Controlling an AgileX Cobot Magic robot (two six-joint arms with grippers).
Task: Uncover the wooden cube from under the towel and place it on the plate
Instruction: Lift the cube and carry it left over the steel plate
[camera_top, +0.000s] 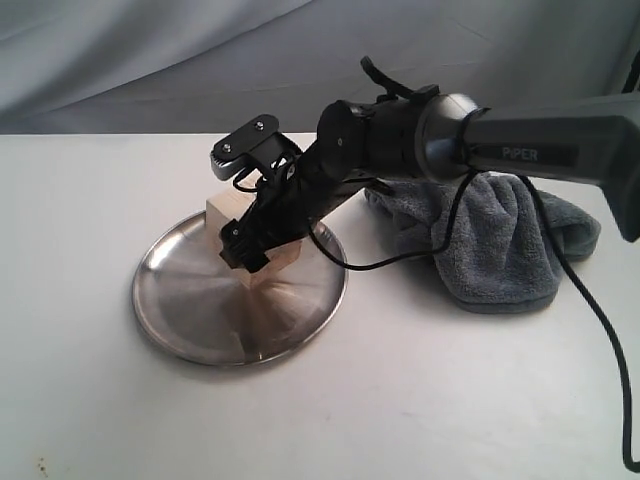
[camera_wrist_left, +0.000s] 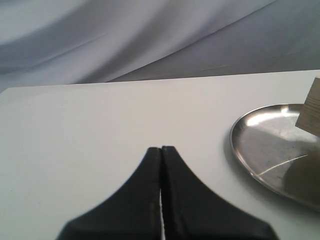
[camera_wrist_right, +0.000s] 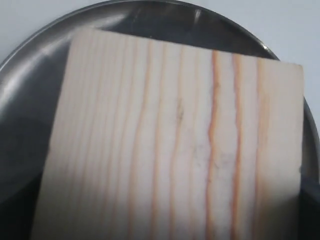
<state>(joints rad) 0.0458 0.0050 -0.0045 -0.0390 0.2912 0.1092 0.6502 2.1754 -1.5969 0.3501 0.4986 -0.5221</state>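
The pale wooden cube (camera_top: 225, 214) is held just above the far part of the shiny steel plate (camera_top: 190, 310). My right gripper (camera_top: 246, 250) reaches down from the right and is shut on it, one black finger lying across its front face. In the right wrist view the cube's grained face (camera_wrist_right: 175, 145) fills the picture with the plate's rim (camera_wrist_right: 40, 70) behind; the fingers themselves are hidden there. The blue-grey towel (camera_top: 500, 240) lies crumpled to the right of the plate, off the cube. My left gripper (camera_wrist_left: 161, 148) is shut on nothing, raised over the white table, left of the plate (camera_wrist_left: 265, 150) and cube (camera_wrist_left: 311, 112).
A black cable (camera_top: 590, 300) hangs from the right arm (camera_top: 540, 150) and trails over the table toward the front right. A grey cloth backdrop (camera_top: 150, 60) closes off the far edge of the white table (camera_top: 400, 400).
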